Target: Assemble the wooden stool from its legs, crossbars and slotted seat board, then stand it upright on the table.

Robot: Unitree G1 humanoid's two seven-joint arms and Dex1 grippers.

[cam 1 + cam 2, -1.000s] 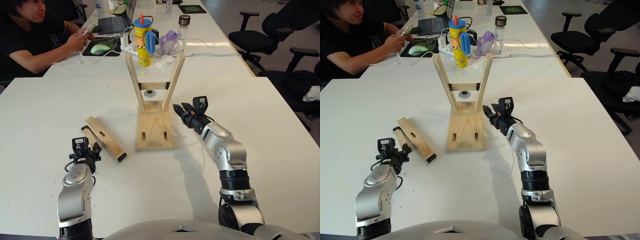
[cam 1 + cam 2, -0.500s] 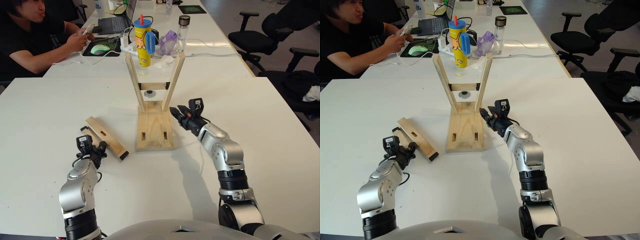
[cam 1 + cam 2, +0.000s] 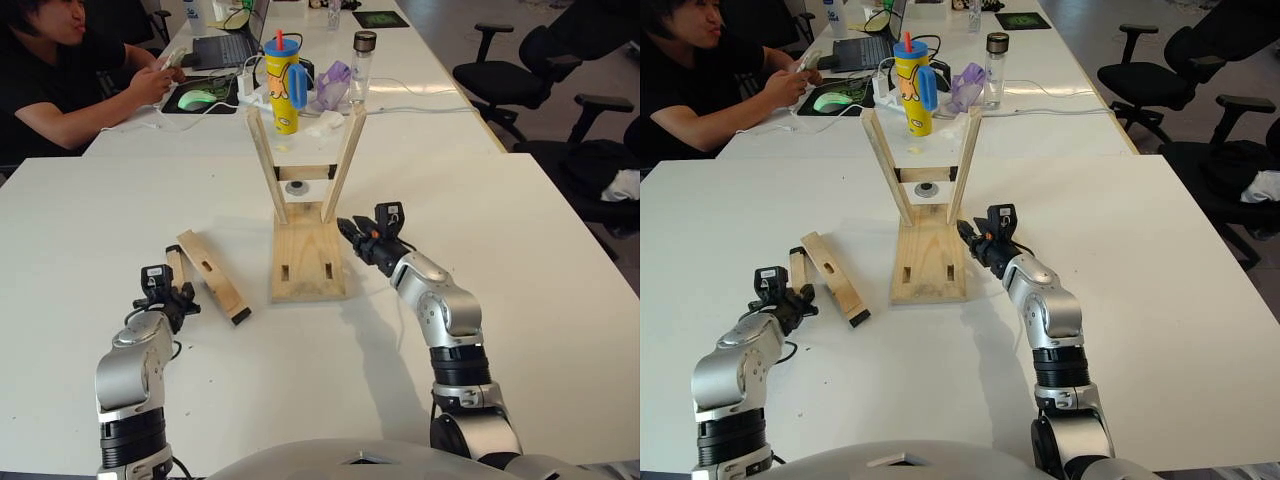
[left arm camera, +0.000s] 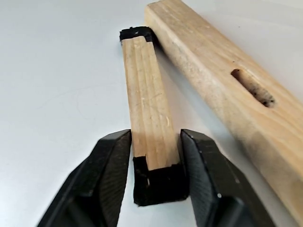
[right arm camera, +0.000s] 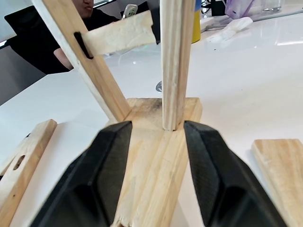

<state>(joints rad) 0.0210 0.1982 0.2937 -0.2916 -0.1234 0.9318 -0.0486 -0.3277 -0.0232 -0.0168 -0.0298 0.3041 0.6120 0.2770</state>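
Well in from the desk's [image 3: 60, 300] left edge, the left jaws stood spread astride the black-tipped near end of the loose crossbar [image 4: 147, 94], which lay flat just beside the slotted loose leg [image 3: 212, 275]. At mid-desk the seat [image 3: 308, 265] lay flat with two legs [image 3: 262, 160] upright in it. The right jaws, spread, hovered just off its right edge, well apart from the desk's right edge.

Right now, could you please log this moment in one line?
left hand: open, astride crossbar | right hand: open, facing leg | seat board: flat
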